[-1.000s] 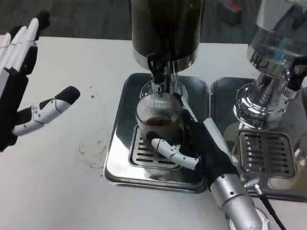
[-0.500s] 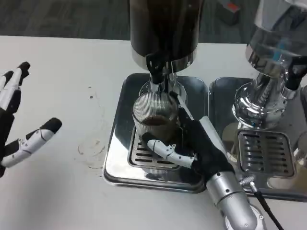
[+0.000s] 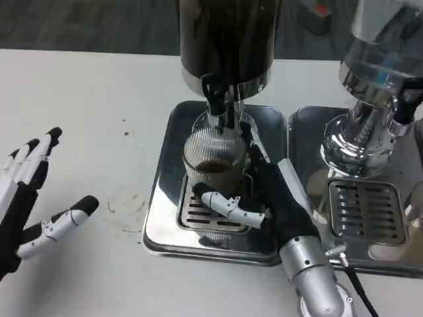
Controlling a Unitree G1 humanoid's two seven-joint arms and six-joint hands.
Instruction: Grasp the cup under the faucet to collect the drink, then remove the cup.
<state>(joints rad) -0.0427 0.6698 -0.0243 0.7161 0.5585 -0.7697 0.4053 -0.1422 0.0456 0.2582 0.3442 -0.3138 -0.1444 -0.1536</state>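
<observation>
Partly hidden by my right hand point(image 3: 274, 198), the cup point(image 3: 215, 165) stands at frame centre on the drip tray point(image 3: 165, 218) grate, directly beneath the faucet point(image 3: 218, 109). I see the hand's fingers open around the ribbed clear glass, dark drink low inside. My left hand point(image 3: 30, 198), fingers spread and holding nothing, is cut off at the left edge, with bare white desk point(image 3: 99, 99) between it and the tray.

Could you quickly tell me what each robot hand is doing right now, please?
Left robot hand: open, holding nothing.
Right robot hand: open around the cup under the faucet.
</observation>
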